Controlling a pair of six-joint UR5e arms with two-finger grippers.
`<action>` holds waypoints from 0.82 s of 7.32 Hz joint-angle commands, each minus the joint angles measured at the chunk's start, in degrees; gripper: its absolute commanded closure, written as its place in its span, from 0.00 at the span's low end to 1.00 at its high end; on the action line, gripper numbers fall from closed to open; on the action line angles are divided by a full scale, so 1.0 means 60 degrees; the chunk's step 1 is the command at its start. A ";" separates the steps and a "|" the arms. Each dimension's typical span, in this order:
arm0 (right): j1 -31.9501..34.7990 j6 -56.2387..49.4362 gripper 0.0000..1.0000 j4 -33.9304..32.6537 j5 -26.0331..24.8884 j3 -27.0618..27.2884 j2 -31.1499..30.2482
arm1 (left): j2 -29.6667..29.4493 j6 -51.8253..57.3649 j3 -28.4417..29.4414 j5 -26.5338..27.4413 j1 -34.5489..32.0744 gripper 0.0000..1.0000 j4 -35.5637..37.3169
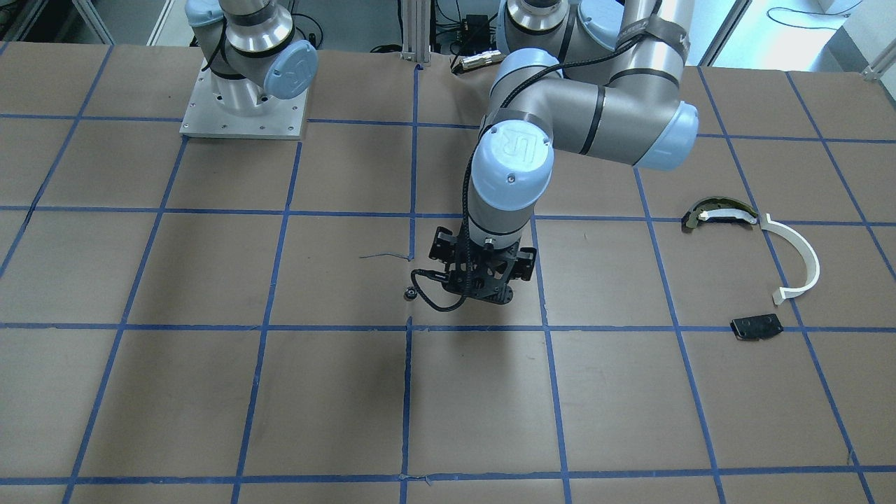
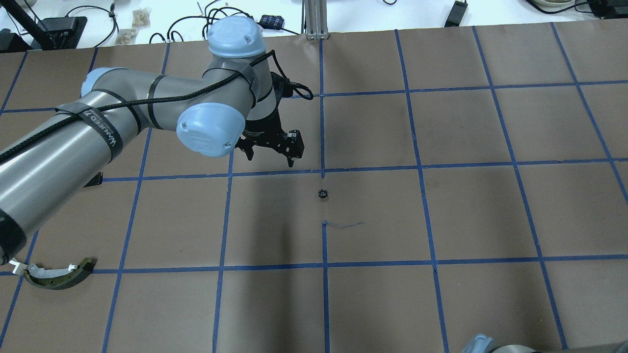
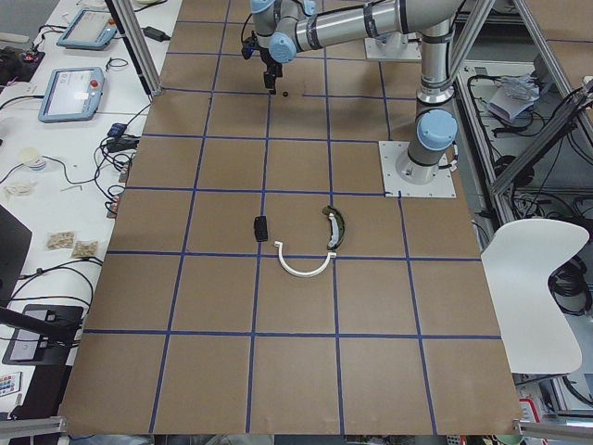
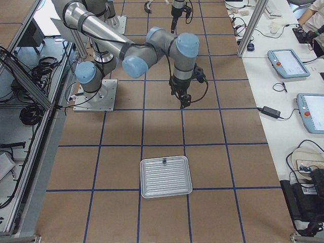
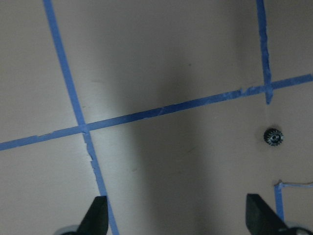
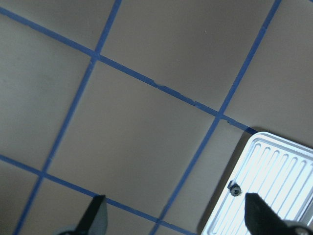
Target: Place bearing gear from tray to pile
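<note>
The left gripper (image 2: 270, 158) hangs wide open, holding nothing. The bearing gear (image 2: 322, 193) lies on the table (image 2: 441, 220) near it on the robot's right (outside the jaws, not between them), apparently flat on its face.

The tabletop (image 1: 336, 420) is showing brown paper gridded with blue tape; the gear (image 2: 322, 193) is appearing black, the half-ring (image 1: 813, 260) white.

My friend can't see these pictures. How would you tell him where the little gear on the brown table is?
Find the left arm reaching over the middle of the table. Beside the open left gripper, near a crossing of blue tape lines, lies the gear. It is tiny, round, dark and toothed, alone on bare paper, while the other gear sits on a silver tray.
</note>
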 commanded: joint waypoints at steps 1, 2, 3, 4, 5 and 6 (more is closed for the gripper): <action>-0.1344 -0.3938 0.00 -0.1202 0.0349 0.0035 0.1567 | -0.0680 -0.0008 -0.0128 -0.0843 -0.0350 0.00 0.1114; -0.1769 -0.5180 0.00 -0.1944 0.0409 0.0050 0.2226 | -0.1089 0.0007 -0.0506 -0.0829 -0.0555 0.00 0.2296; -0.1947 -0.7020 0.00 -0.2676 0.0424 0.0035 0.2870 | -0.1398 0.0022 -0.0727 -0.0843 -0.0586 0.00 0.2902; -0.2007 -0.8474 0.00 -0.2887 0.0656 -0.0037 0.3239 | -0.1604 -0.0007 -0.0729 -0.0843 -0.0600 0.00 0.2937; -0.2457 -0.9373 0.00 -0.2831 0.1050 -0.0067 0.3504 | -0.1650 -0.0007 -0.0729 -0.0843 -0.0659 0.00 0.2937; -0.2607 -0.9498 0.00 -0.2758 0.1242 0.0078 0.3579 | -0.1650 -0.0022 -0.0729 -0.0814 -0.0848 0.00 0.2937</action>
